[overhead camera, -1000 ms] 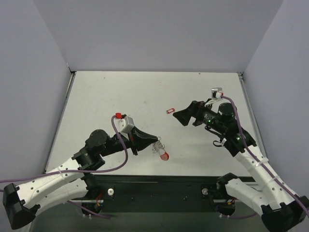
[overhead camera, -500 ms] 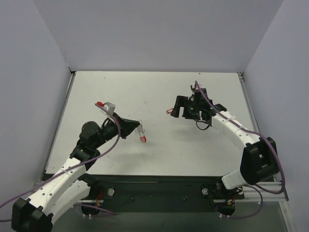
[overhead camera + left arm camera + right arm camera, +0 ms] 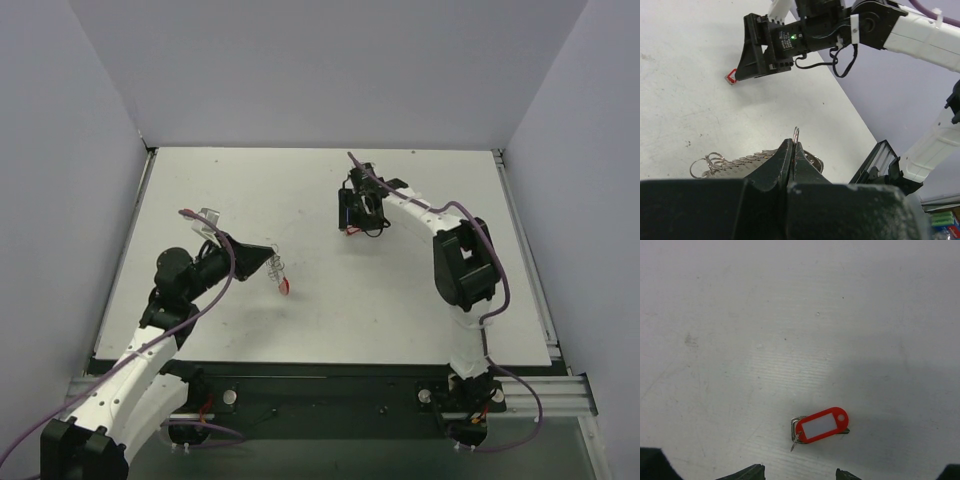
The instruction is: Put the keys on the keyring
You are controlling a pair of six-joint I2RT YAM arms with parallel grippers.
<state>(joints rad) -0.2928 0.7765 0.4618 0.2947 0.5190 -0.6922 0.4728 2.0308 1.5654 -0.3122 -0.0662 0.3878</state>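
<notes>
Resting on pale table (image 3: pixel 300 180), keys (image 3: pixel 821 425); grey walls (image 3: pixel 330 70)

Arm swung left, right fingers (image 3: pixel 749 473) now over keys (image 3: pixel 821 425); left fingers (image 3: pixel 774 167) carried keyring (image 3: pixel 735 162) back left.

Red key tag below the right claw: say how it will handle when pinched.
The key tag lies flat and thin on the table, so it will probably slide rather than lift cleanly. It looks like light plastic, likely stiff. Its small metal ring may swing loose.
</notes>
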